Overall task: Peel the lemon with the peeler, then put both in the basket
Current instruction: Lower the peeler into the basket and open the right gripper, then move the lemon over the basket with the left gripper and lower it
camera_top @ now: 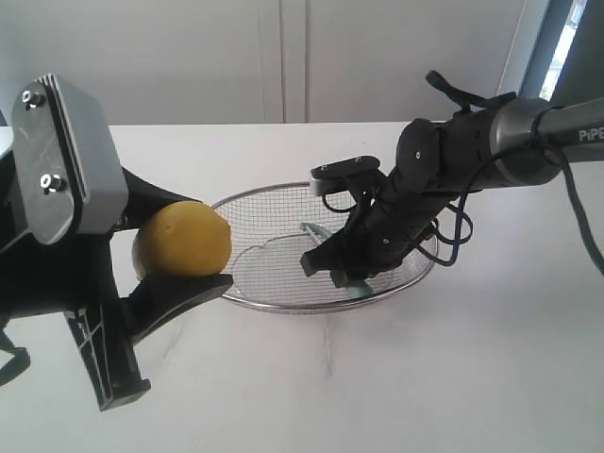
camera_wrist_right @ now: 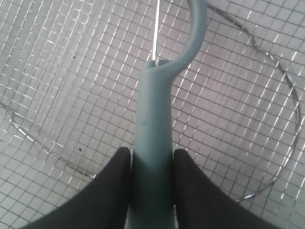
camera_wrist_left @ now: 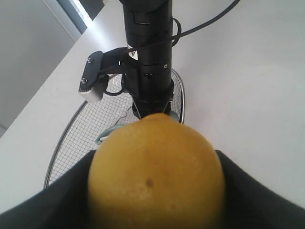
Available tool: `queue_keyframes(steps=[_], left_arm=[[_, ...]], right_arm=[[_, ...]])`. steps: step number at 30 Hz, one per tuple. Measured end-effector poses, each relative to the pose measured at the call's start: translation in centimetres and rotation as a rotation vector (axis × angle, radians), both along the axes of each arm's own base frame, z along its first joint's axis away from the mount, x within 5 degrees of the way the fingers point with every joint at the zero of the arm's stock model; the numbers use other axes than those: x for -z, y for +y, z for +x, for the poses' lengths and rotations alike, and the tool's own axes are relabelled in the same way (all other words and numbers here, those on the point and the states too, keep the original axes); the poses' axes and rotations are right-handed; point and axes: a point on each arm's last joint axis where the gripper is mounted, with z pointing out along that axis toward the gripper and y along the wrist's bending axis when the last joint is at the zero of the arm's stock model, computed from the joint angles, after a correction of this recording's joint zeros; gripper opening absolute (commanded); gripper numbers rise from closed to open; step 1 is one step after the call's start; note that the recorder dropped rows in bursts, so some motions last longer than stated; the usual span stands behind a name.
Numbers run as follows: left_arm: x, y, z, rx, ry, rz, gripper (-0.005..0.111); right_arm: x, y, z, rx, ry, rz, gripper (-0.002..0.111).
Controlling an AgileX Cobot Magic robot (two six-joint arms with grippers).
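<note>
One lemon [camera_top: 179, 236], one peeler [camera_wrist_right: 152, 143], one basket [camera_top: 274, 307] and two grippers are here. At the left, the left gripper [camera_top: 198, 247] is clenched on the lemon, above the surface [camera_top: 472, 359], just beside the basket's rim. Inside the basket, the right gripper [camera_top: 326, 267] grasps the peeler's handle over the mesh.

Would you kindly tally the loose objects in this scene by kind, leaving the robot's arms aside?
lemon: 1
peeler: 1
basket: 1
Total: 3
</note>
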Motion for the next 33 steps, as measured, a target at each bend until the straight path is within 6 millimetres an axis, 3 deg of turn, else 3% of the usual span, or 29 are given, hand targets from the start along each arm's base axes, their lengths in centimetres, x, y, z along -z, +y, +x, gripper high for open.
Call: queue_keyframes(steps=[7,15,20,26,33], left_arm=[[0.0,0.0,0.0,0.0,0.0,0.0,0.0],[0.0,0.0,0.0,0.001,0.001,0.0,0.0],[0.0,0.0,0.0,0.001,0.001,0.0,0.0],[0.0,0.0,0.0,0.001,0.001,0.0,0.0],[0.0,0.0,0.0,0.001,0.001,0.0,0.0]], right_arm=[[0.1,0.6,-0.6,0.047,0.047,0.013,0.013],[0.1,0.6,-0.6,0.039,0.045,0.003,0.044],[-0.4,0.7,-0.3,0.045,-0.004,0.018,0.046],[-4.2,0.5,-0.4,0.043,-0.126,0.071,0.046],[-11.5,-0.8,-3.1,0.002,-0.233,0.111,0.031]])
